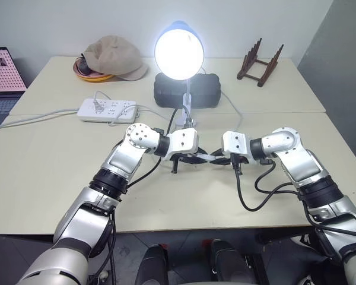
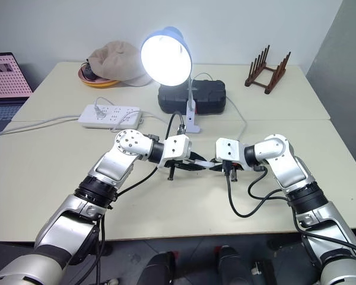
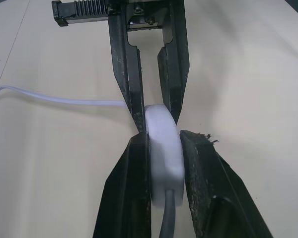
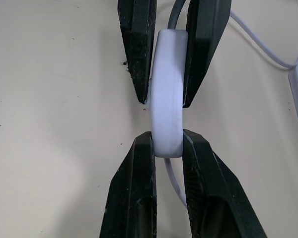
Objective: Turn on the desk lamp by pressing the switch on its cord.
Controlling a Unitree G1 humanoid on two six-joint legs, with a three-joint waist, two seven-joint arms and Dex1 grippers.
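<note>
Switch (image 3: 164, 148) (lamp (image 1: 179, 50) lit) is clamped by left gripper (image 3: 165, 144) and right gripper (image 4: 168, 139).

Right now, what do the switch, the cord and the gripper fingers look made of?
The switch: smooth white moulded plastic by its look, rounded edges, faint sheen. The cord: thin white flexible jacket, probably PVC or rubber, since it curves loosely. Fingers of the left gripper: matte black, grainy surface, likely rubber or textured plastic; can't tell which.

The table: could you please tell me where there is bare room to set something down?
Bare patches on the table: the near left corner in front of the power strip, and the right side in front of the wooden rack. Crowded: the centre, where both grippers clamp the switch, and behind it around the desk lamp.
</note>
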